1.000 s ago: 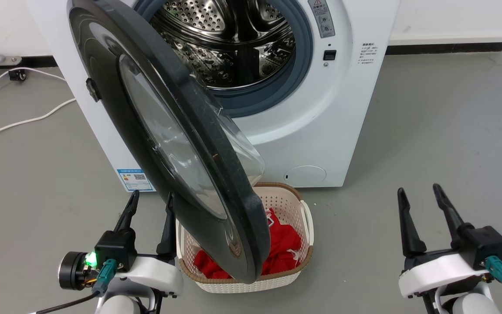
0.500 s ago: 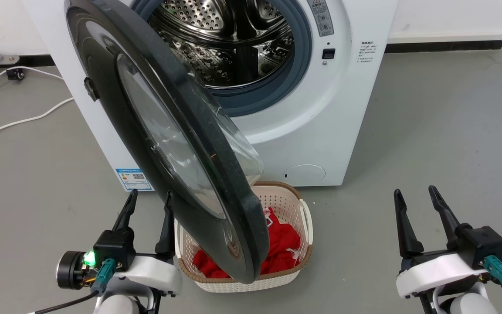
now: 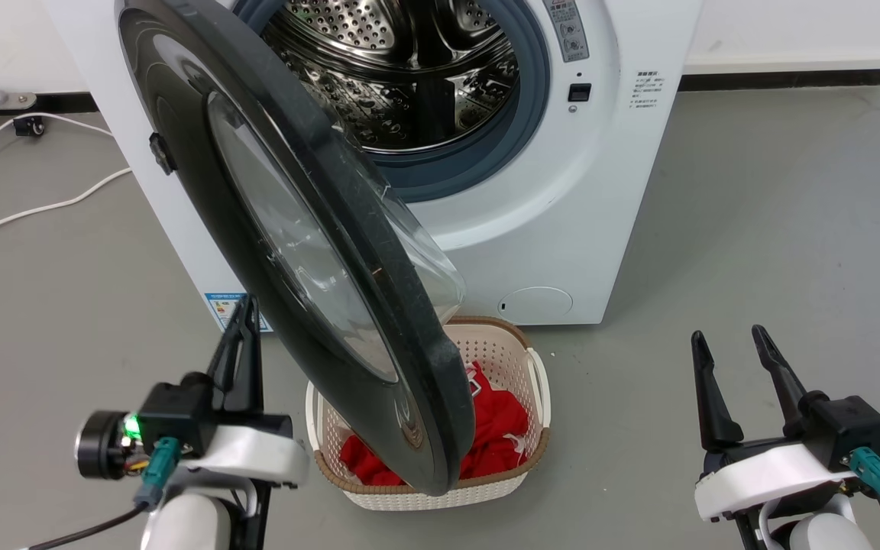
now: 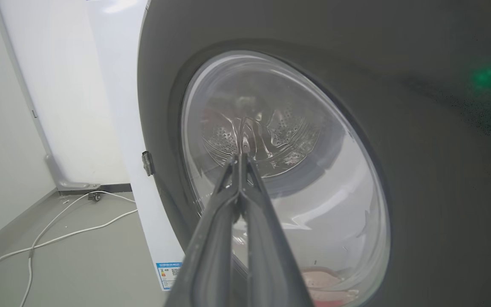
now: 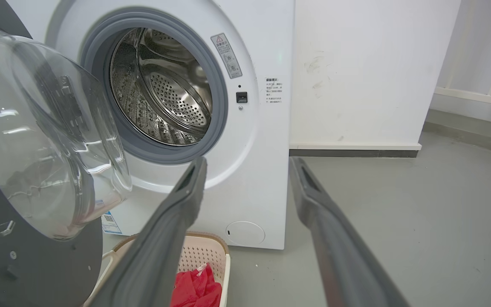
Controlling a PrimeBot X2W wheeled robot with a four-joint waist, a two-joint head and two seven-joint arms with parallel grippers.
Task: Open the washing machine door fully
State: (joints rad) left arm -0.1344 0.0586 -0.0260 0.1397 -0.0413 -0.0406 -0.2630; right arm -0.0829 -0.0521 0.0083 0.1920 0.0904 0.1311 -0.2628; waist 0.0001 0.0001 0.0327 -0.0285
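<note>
The washing machine door (image 3: 295,229) is a big glossy black disc with a clear glass bowl. It stands about half open, hinged at the left, and its free edge hangs over the basket. My left gripper (image 3: 245,309) is shut with nothing in it, low and just left of the door's outer face. In the left wrist view its tips (image 4: 242,157) point at the glass of the door (image 4: 420,170). My right gripper (image 3: 726,336) is open at the lower right, well clear of the door. The right wrist view shows the bowl side of the door (image 5: 45,136) and my right gripper (image 5: 247,164).
The white washing machine (image 3: 562,229) shows its steel drum (image 3: 409,69) and a small round flap (image 3: 535,303) low down. A cream basket (image 3: 512,344) with red clothes (image 3: 497,428) sits under the door's edge. White cables (image 3: 43,206) lie on the grey floor at left.
My left gripper has gone from open to shut, and has turned and moved a little forward, beside the door. The door and the right gripper stay as they were.
</note>
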